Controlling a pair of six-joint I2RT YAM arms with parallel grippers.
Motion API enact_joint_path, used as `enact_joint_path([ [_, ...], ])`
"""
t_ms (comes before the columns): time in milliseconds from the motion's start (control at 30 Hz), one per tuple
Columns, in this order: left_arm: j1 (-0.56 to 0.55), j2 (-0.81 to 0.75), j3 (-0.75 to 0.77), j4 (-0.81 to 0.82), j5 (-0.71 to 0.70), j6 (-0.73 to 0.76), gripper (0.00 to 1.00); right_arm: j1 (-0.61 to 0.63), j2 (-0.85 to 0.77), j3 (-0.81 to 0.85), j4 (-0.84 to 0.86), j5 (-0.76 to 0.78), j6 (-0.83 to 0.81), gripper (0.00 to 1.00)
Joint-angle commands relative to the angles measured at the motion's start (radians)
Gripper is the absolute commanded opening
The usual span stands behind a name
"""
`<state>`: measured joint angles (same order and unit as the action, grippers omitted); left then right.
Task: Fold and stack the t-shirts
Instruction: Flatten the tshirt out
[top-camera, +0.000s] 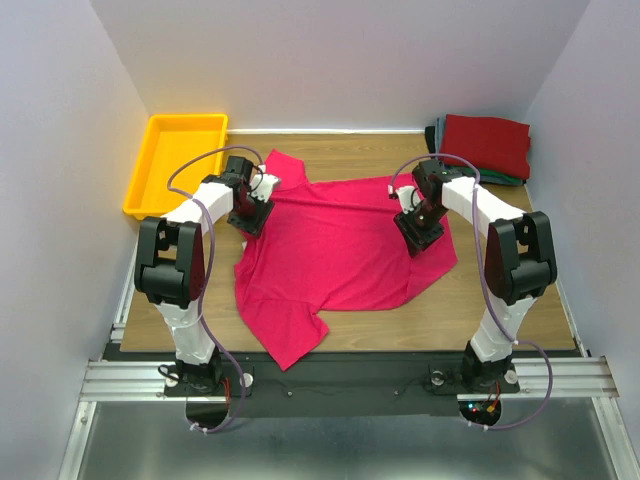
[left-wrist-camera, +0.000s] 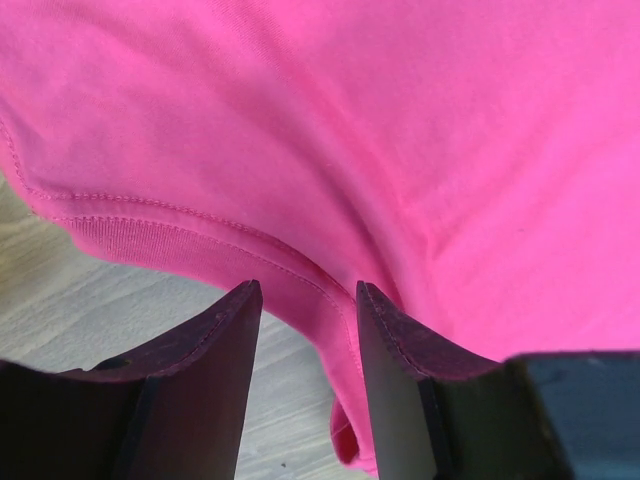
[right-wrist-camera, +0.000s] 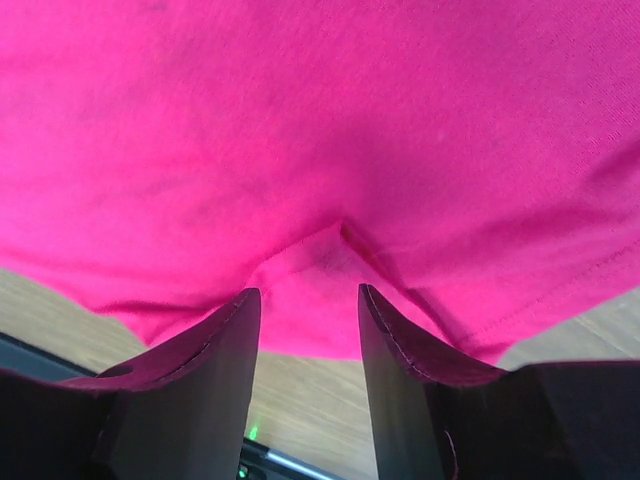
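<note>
One crimson t-shirt (top-camera: 345, 255), mostly flat

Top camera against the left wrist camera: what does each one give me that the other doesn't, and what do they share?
Only the top view: the yellow plastic tray at the far left, the folded dark red t-shirt topping the stack at the far right, the right pincer, and the whole outline of the spread crimson cloth t-shirt. Only the left wrist view: the ribbed stitched edge band of that shirt passing between open jaws. Both: the crimson shirt, the left pincer on it, and the wooden table.
</note>
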<state>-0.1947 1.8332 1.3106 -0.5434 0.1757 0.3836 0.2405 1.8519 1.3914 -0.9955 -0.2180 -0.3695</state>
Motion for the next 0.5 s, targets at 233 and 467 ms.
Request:
enact_joint_path([
  [233,0.003,0.015,-0.045,0.074,-0.021,-0.006,0.55,-0.006,0.046,-0.04,0.15,0.017,0.063,0.5],
  [467,0.001,0.034,-0.06,0.089,-0.03,-0.005,0.55,-0.004,0.052,-0.061,0.163,0.023,0.063,0.36],
])
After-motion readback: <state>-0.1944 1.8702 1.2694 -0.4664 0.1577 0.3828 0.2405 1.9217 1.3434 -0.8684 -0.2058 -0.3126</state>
